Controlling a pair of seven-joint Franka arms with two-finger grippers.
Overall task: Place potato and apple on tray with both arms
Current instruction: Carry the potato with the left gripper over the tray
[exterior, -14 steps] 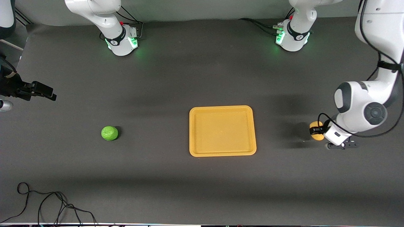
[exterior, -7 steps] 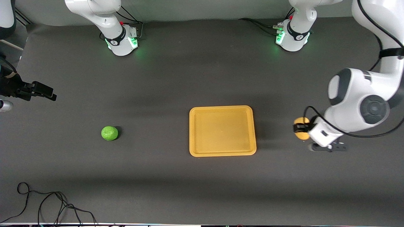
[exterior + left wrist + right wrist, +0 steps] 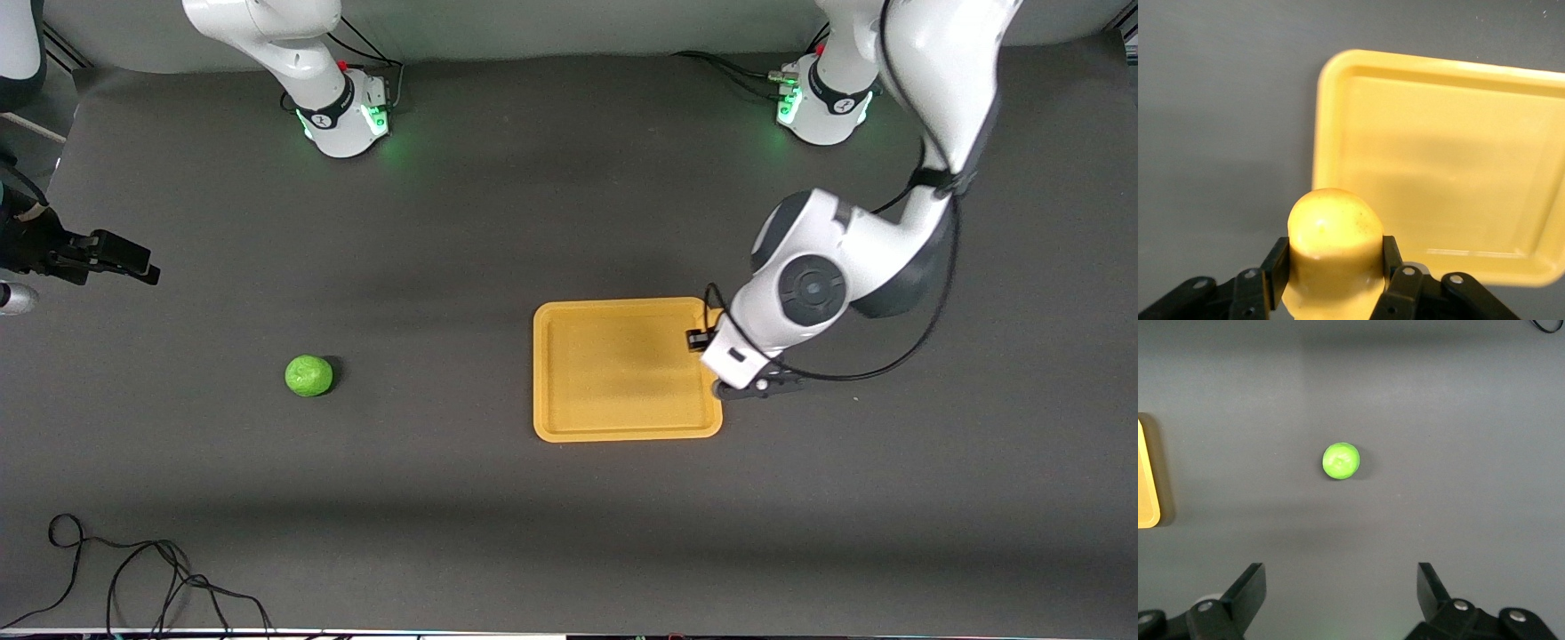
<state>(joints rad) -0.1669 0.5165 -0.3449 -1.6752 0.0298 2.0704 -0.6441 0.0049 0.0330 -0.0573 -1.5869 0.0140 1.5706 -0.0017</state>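
My left gripper (image 3: 701,341) is shut on the yellow-orange potato (image 3: 1333,247) and holds it over the edge of the tray (image 3: 605,373) that lies toward the left arm's end. In the front view the arm hides the potato. The tray (image 3: 1451,167) lies flat with nothing on it. The green apple (image 3: 308,375) sits on the dark table toward the right arm's end, apart from the tray. My right gripper (image 3: 142,267) waits open and empty over the table's right-arm end. In its wrist view the apple (image 3: 1341,461) lies ahead of the open gripper (image 3: 1341,587).
The two arm bases (image 3: 342,116) (image 3: 822,102) stand along the table's edge farthest from the front camera. A black cable (image 3: 133,578) lies at the near corner toward the right arm's end. The tray's rim (image 3: 1146,480) shows at the edge of the right wrist view.
My left arm has carried the potato from the table's left-arm end over to the tray's edge. The right arm and the apple have not moved.
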